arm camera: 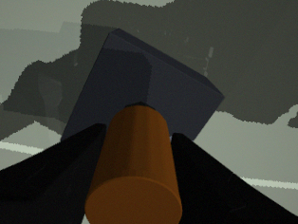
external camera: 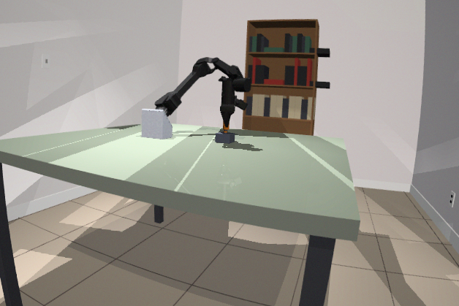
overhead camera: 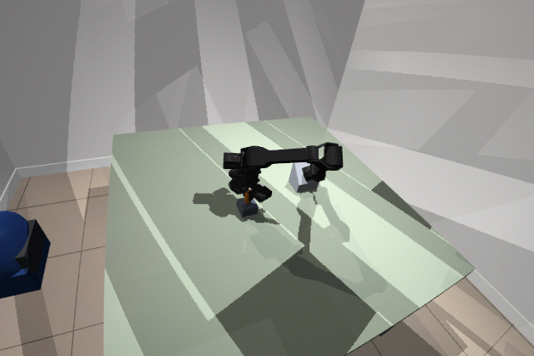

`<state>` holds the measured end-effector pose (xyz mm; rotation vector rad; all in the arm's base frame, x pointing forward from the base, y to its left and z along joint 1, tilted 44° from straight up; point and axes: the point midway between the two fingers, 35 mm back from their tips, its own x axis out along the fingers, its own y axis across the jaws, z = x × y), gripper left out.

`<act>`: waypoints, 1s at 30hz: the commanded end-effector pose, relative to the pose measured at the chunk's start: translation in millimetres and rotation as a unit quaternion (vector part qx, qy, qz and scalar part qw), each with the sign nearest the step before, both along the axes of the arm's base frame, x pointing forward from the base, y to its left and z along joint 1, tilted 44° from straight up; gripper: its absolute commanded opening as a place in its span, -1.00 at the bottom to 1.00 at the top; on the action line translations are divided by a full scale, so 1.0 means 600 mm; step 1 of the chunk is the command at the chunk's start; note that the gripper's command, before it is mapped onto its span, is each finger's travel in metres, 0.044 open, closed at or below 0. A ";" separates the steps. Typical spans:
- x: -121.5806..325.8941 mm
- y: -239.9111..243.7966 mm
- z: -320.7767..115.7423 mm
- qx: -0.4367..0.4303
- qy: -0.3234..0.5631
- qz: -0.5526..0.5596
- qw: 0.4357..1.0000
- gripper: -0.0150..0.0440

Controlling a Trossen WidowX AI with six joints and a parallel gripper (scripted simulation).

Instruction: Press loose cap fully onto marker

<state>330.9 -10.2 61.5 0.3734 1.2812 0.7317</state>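
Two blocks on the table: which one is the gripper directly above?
The small dark holder block, under the gripper clamping the orange cap. The pale grey block stands apart at the arm's base.

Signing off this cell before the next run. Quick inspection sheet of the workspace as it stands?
Surface: pale green table, banded with light and shadow.
Job's things: orange cap held upright directly over the dark holder block; the marker itself is hidden under the cap, so seating depth cannot be judged.
Clutter: nothing seen on the table apart from the arm's grey base block.
Grippers: gripper shut on the cap, dark fingers pressed to both sides, pointing straight down.
Cables: nothing seen.
Surroundings: bookcase behind the table, tiled floor, blue object on the floor to one side.
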 end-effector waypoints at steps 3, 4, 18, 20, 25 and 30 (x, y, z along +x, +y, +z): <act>-0.002 0.001 -0.003 0.001 0.003 -0.001 1.000 -0.49; -0.002 0.001 -0.003 0.001 0.003 -0.001 1.000 -0.49; 0.000 0.001 -0.001 0.001 0.005 -0.003 1.000 0.31; 0.000 0.001 -0.001 0.001 0.005 -0.003 1.000 0.49; 0.000 0.001 -0.001 0.001 0.005 -0.003 1.000 0.93; -0.001 -0.025 0.024 0.000 0.005 -0.004 1.000 1.00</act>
